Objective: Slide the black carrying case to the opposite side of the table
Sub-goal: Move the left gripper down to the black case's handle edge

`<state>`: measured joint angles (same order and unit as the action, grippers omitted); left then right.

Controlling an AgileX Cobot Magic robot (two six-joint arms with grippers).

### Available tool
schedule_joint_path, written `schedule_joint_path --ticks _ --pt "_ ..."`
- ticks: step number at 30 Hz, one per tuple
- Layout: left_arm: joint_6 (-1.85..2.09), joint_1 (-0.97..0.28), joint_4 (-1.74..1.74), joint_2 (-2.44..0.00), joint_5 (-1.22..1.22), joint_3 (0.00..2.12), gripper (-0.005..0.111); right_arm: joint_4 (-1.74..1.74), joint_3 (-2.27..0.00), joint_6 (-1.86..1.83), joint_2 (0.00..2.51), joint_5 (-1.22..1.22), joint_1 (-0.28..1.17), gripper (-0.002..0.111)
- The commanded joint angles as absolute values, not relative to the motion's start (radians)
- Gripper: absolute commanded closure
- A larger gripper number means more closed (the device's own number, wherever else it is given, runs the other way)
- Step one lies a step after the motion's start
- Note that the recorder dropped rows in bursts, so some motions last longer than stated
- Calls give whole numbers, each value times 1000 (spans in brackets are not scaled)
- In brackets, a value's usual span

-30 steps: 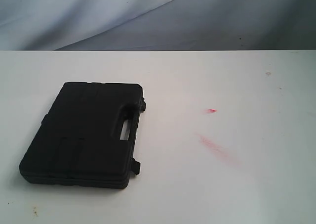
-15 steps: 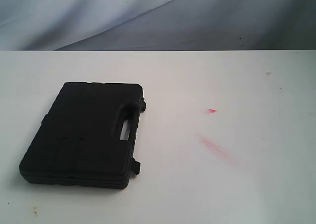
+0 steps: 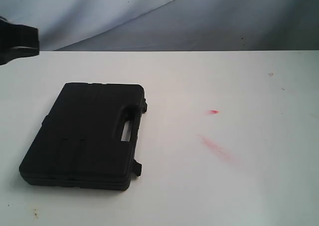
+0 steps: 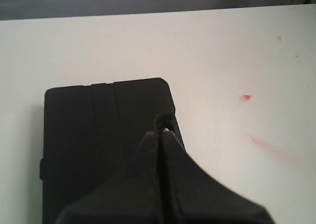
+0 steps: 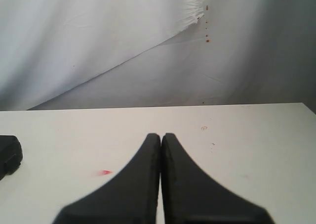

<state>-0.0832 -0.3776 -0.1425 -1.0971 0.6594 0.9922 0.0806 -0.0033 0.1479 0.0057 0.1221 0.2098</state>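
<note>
The black carrying case (image 3: 84, 133) lies flat on the left part of the white table (image 3: 239, 186), its handle slot facing right. A dark part of the left arm (image 3: 17, 44) shows at the upper left edge of the exterior view, above and behind the case. In the left wrist view my left gripper (image 4: 161, 134) is shut and empty, hovering above the case (image 4: 89, 135) near its handle edge. My right gripper (image 5: 161, 136) is shut and empty over bare table; a corner of the case (image 5: 9, 157) shows at that view's edge. The right gripper is out of the exterior view.
Red smudges (image 3: 217, 147) and a small red spot (image 3: 213, 112) mark the tabletop right of the case. A grey-white cloth backdrop (image 3: 159, 16) hangs behind the table's far edge. Small specks (image 3: 270, 74) dot the far right.
A dark part of the left arm has come into the exterior view at the upper left edge. The case has not moved.
</note>
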Motion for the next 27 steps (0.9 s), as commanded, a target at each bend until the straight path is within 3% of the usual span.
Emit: schedule_joint_path --ticks 1,11,16,27 --pt "-77 -387 -203 -1214 663 1037 107 77 0 139 0 121 211 108" --pt "-97 -429 -376 -1528 666 1133 107 77 0 139 0 121 211 108" --pt "-289 -525 -244 -1699 673 1210 107 77 0 139 0 121 211 108" --pt "-448 -537 -8 -1840 770 1332 107 77 0 139 0 121 211 108"
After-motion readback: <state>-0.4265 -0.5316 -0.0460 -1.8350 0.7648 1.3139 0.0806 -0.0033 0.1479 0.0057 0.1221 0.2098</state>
